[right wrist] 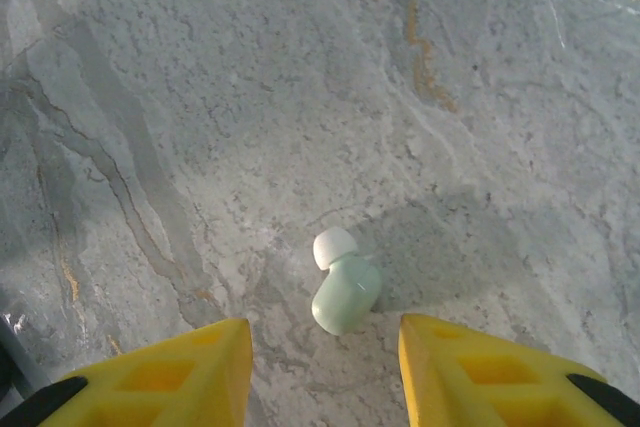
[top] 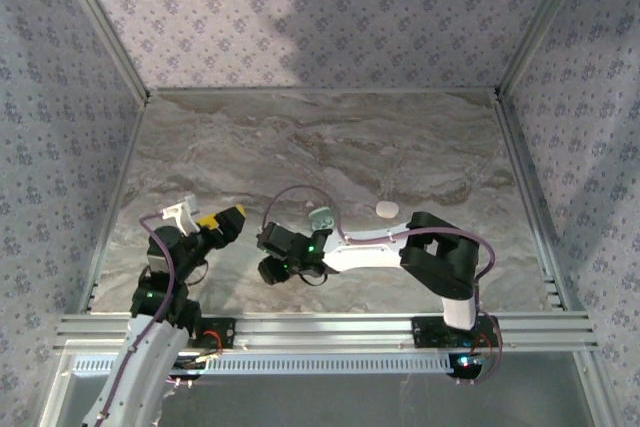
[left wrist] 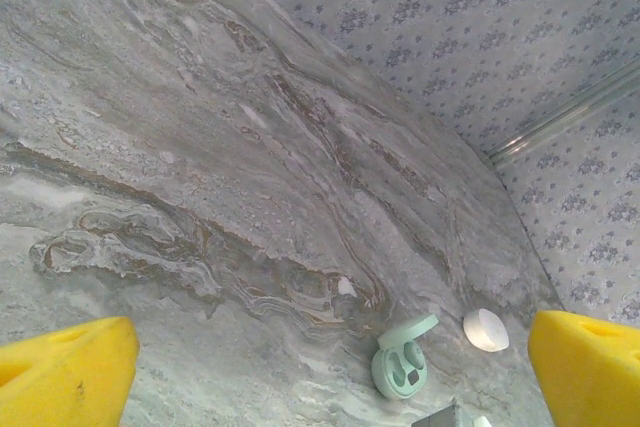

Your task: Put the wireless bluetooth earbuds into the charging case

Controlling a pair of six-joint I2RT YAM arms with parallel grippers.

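A mint earbud (right wrist: pixel 345 287) with a white tip lies on the marble table, just beyond the tips of my right gripper (right wrist: pixel 322 347). Its yellow fingers (right wrist: pixel 170 372) stand apart on either side of the earbud and do not touch it. The mint charging case (top: pixel 320 216) stands with its lid up; the left wrist view shows its wells (left wrist: pixel 402 365), and I cannot tell what is in them. My left gripper (left wrist: pixel 325 377) is wide open and holds nothing, well short of the case. In the top view it (top: pixel 222 222) sits at the near left.
A white oval pod (top: pixel 386 209) lies right of the mint case, also seen from the left wrist (left wrist: pixel 486 330). The right arm (top: pixel 440 257) reaches leftward across the near table. Patterned walls (top: pixel 300 7) and metal rails (top: pixel 330 327) enclose the table.
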